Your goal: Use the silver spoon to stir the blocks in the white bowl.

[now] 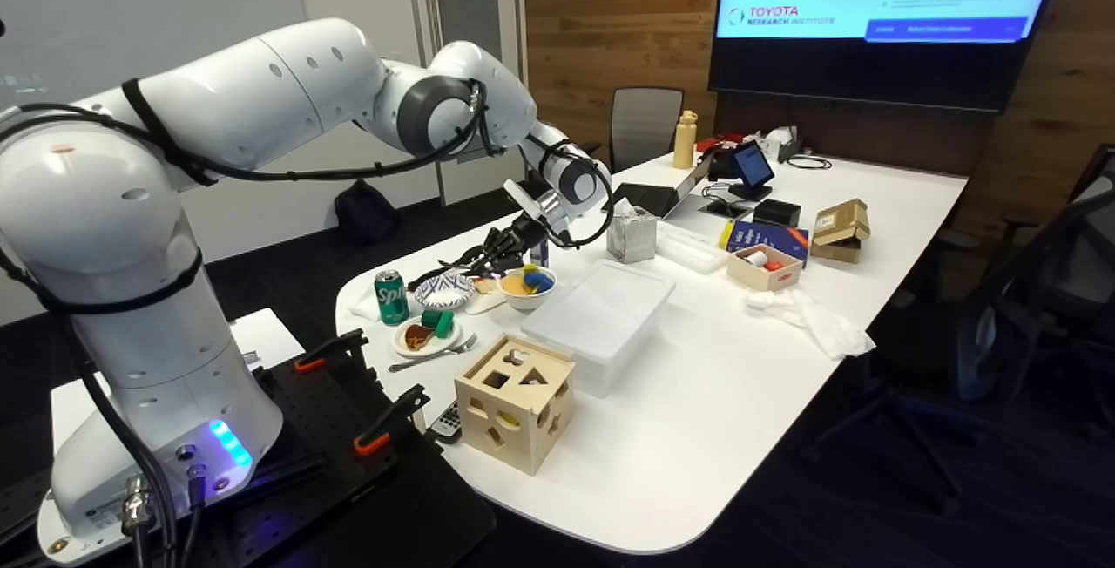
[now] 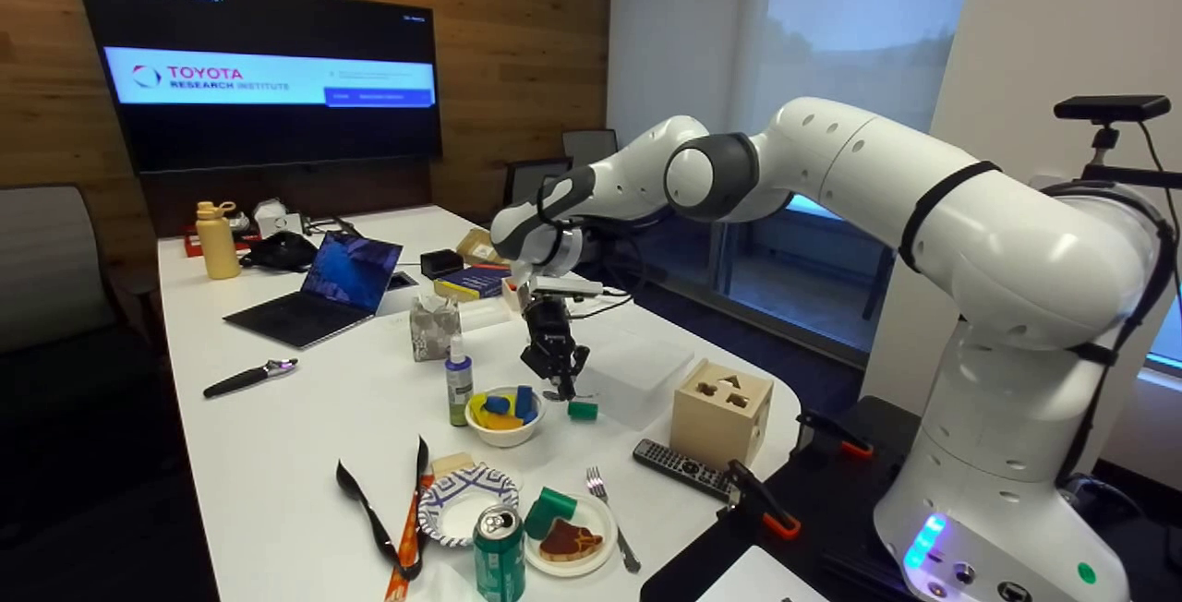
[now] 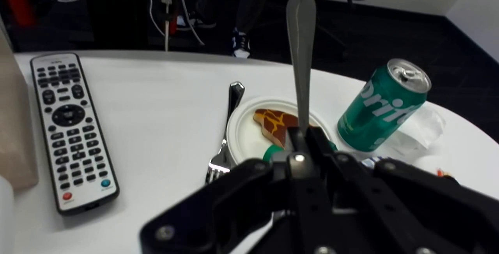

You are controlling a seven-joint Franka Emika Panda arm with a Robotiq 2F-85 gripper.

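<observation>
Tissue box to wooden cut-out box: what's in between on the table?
A translucent white box sits between the tissue box and the wooden cut-out box; both exterior views show it.

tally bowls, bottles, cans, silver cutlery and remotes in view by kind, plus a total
Bowls: 2 (white bowl, patterned bowl)
Bottles: 2 (yellow bottle, spray bottle)
Cans: 1 (green can)
Silver cutlery: 2 (silver spoon, fork)
Remote: 1
Total: 8

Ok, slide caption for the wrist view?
Pincer grips the spoon; remote, fork, plate and can on the table.
</observation>
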